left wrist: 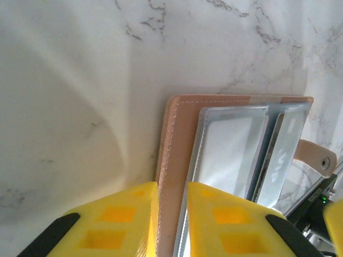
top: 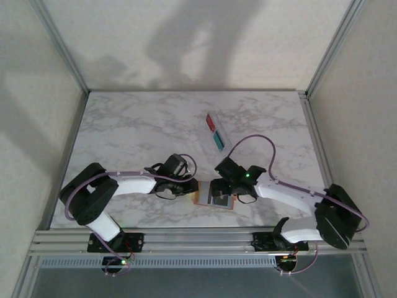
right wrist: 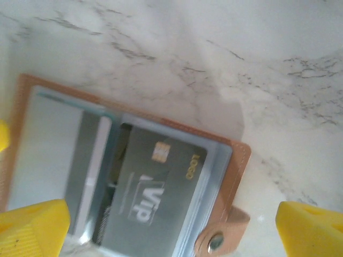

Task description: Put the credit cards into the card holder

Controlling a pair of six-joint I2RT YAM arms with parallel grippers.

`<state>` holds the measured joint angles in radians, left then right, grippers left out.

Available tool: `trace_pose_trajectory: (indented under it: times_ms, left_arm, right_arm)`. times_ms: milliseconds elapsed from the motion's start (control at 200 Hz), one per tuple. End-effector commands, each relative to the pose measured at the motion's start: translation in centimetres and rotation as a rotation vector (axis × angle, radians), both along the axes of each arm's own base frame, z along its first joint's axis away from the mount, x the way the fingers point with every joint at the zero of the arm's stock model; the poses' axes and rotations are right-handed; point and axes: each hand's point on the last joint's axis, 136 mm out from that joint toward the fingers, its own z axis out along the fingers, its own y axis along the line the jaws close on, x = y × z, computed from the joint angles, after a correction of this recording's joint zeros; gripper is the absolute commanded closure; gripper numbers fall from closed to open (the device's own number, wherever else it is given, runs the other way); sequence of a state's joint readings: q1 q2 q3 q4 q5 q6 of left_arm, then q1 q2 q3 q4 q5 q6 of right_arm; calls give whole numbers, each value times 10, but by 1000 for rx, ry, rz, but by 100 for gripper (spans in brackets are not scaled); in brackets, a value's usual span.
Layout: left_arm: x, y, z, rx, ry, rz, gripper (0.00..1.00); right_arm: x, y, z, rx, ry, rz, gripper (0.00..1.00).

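The tan leather card holder [top: 200, 198] lies open near the table's front edge, between both arms. In the left wrist view its stitched edge [left wrist: 177, 123] runs up between my yellow fingers [left wrist: 123, 225]. My left gripper [left wrist: 172, 214] is slightly open over that edge. In the right wrist view a dark grey card marked VIP [right wrist: 155, 182] sits inside a clear grey-blue pocket of the card holder [right wrist: 238, 160], by the clasp tab [right wrist: 220, 235]. My right gripper [right wrist: 171, 225] hangs wide open above it and holds nothing. A red card [top: 211, 119] and a teal card [top: 219, 140] lie farther back.
The marble table [top: 124, 130] is boxed in by pale walls and aluminium posts on three sides. A metal rail [top: 198, 239] carrying both arm bases runs along the near edge. The right arm's cable loops up over the table beside the two loose cards.
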<state>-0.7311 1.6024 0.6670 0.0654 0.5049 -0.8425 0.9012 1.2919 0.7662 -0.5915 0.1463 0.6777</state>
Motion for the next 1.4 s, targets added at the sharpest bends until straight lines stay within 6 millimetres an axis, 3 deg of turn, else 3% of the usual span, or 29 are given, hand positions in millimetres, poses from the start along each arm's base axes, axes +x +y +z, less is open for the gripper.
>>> trace_pose_trajectory:
  times_ms: [0, 85, 190, 345, 531, 806, 1091, 1397]
  left_arm:
    - [-2, 8, 5, 13, 2, 22, 78]
    - [-1, 10, 3, 30, 0, 23, 78]
    - [-4, 6, 2, 23, 2, 6, 78]
    - [-11, -11, 9, 9, -16, -68, 78]
    - [-16, -44, 29, -26, -60, -159, 77]
    - [-10, -71, 23, -29, -35, -198, 79]
    - [-15, -82, 11, -33, -4, -220, 79]
    - [-15, -81, 0, -2, 18, -216, 81]
  right_arm:
    - [-19, 6, 16, 63, 80, 20, 2]
    - [-34, 17, 14, 145, 151, 51, 9]
    - [-52, 30, 10, 265, 246, 53, 24]
    - [-58, 24, 0, 325, 312, 26, 41]
    - [-58, 7, -11, 338, 347, -16, 42]
    - [-50, 2, -25, 410, 392, -60, 49]
    - [-49, 0, -35, 444, 421, -61, 52]
    - [-48, -2, -39, 447, 421, -54, 59]
